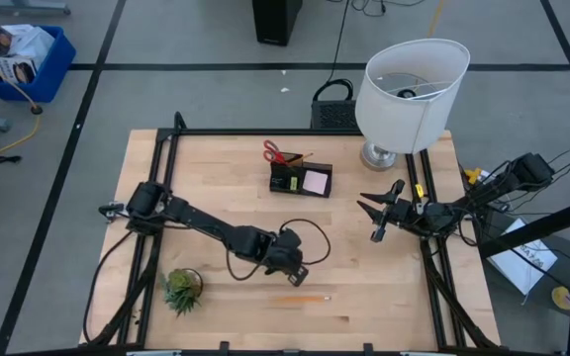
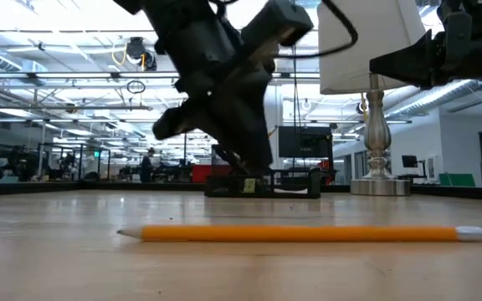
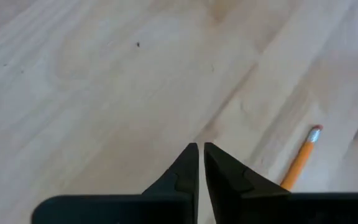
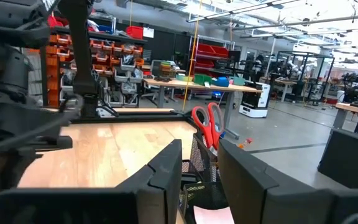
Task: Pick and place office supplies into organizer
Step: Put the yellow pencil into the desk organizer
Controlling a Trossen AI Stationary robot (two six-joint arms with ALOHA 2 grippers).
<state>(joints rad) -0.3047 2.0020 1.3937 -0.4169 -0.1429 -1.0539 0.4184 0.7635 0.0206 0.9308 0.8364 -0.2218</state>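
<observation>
The pencil [image 1: 301,298] is lying flat on the wooden surface [image 1: 384,287], near its front edge and well apart from the organizer [image 1: 301,180], which is standing toward the back, close to the lamp [image 1: 408,94]. We are seeing red-handled scissors [image 1: 276,153] standing up at the organizer's back corner and a pink sticky-note pad [image 1: 315,182] in it, so we are judging that a part of the supplies is already placed and the pencil is the one waiting. It is lying alone with free wood all around it, and this is making it easy to reach from above. Our left claw [image 1: 300,276] is hanging just behind the pencil, on the organizer's side, above the wood. In its wrist view its fingers [image 3: 180,176] are standing almost together, with only a thin slit between them, and they are holding nothing and touching nothing; the pencil [image 3: 298,160] is showing beside them, not between them. We are thinking the fingers must spread before they can take it. Our right claw [image 1: 378,217] is waiting at the right side of the surface, pointing toward the organizer [image 4: 202,174]; its fingers are standing a little apart and are gripping nothing. A small green plant [image 1: 182,289] is standing at the front left, away from the work.
</observation>
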